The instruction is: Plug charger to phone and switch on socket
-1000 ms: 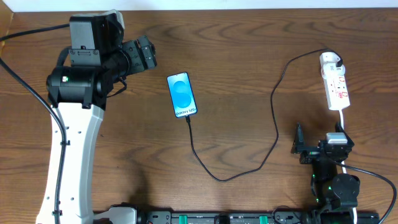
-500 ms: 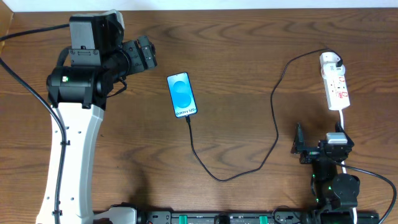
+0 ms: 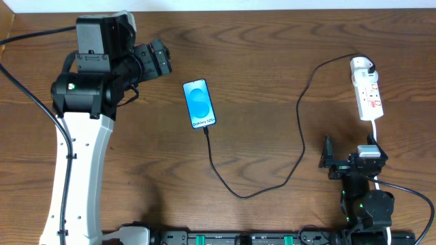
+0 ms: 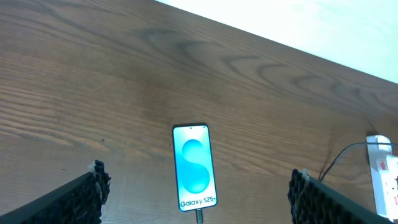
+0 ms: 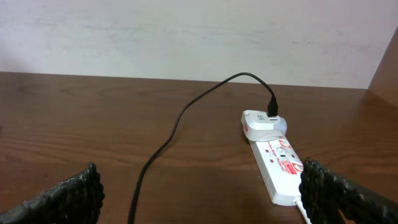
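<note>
Overhead: the left end effector (image 3: 161, 60) and right end effector (image 3: 328, 160) stand released, empty; the charger (image 3: 300, 122) links phone (image 3: 199, 103) and socket (image 3: 368, 92).

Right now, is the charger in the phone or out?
In, apparently: the charger tip sits flush against the phone bottom edge, no gap visible.
</note>
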Available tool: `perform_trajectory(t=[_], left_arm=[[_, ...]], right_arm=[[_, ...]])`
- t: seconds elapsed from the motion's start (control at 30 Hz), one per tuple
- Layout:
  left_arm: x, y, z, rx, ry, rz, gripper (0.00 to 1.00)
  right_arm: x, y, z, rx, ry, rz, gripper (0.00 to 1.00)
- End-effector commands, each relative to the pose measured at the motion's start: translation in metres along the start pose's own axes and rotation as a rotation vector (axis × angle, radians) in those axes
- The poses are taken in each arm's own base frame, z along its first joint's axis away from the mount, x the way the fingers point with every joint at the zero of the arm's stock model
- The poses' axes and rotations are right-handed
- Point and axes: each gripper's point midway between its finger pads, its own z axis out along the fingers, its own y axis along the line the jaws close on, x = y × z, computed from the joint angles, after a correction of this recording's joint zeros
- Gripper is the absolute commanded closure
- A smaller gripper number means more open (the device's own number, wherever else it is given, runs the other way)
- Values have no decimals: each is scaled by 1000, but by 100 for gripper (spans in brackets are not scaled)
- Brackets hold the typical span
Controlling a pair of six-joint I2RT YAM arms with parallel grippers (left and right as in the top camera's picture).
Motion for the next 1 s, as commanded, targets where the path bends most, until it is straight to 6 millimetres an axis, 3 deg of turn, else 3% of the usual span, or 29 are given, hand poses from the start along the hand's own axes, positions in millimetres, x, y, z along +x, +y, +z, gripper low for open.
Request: perform_trajectory(t=[0.0, 0.47, 0.77, 0.97], left_arm=[[-3, 6, -8, -32, -28, 16, 7], [-2, 4, -25, -3, -137, 122, 7], [22, 18, -17, 6, -263, 133, 7], [45, 25, -22, 51, -435, 152, 7]], right_arm=[[0, 1, 0, -2, -2, -12, 1], [0, 1, 0, -2, -2, -12, 1], [0, 1, 0, -2, -2, -12, 1], [0, 1, 0, -2, -2, -12, 1]])
